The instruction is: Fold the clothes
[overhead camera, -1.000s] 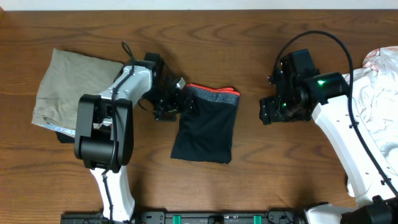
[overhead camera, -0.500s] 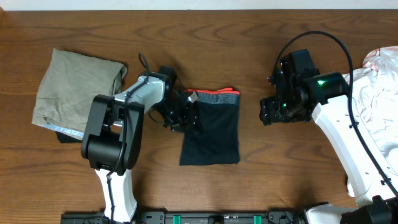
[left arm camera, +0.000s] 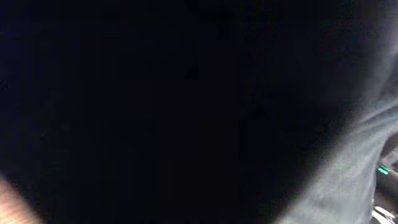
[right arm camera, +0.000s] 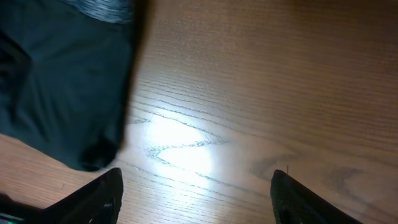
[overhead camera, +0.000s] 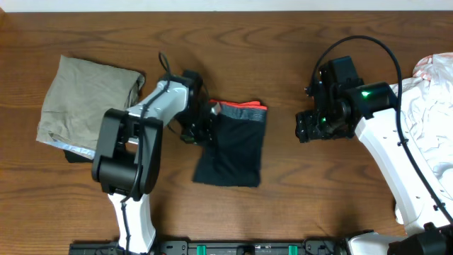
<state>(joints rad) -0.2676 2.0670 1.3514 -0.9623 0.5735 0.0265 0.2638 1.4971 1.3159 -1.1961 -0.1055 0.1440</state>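
The clothes (overhead camera: pixel 233 152), black trousers folded into a small rectangle, lie mid-table with the grey, orange-edged waistband (overhead camera: pixel 241 111) at the far side. My left gripper (overhead camera: pixel 204 127) sits at their left edge by the waistband, shut on the fabric. Dark cloth (left arm camera: pixel 155 106) fills the left wrist view, hiding the fingers. My right gripper (overhead camera: pixel 303 129) hovers to the right of the trousers, open and holding nothing. In the right wrist view its fingers (right arm camera: pixel 93 199) stand wide over bare wood, with the trousers (right arm camera: pixel 56 81) at upper left.
A khaki-grey garment (overhead camera: pixel 81 103) lies at the far left, just behind my left arm. White fabrics (overhead camera: pixel 433 134) are heaped at the right edge, under my right arm. The wooden table (overhead camera: pixel 283 205) shows between and in front of the arms.
My left gripper has closed from wide open onto the trousers' left edge. The trousers have shifted and swung slightly left with it. The right arm has not moved.
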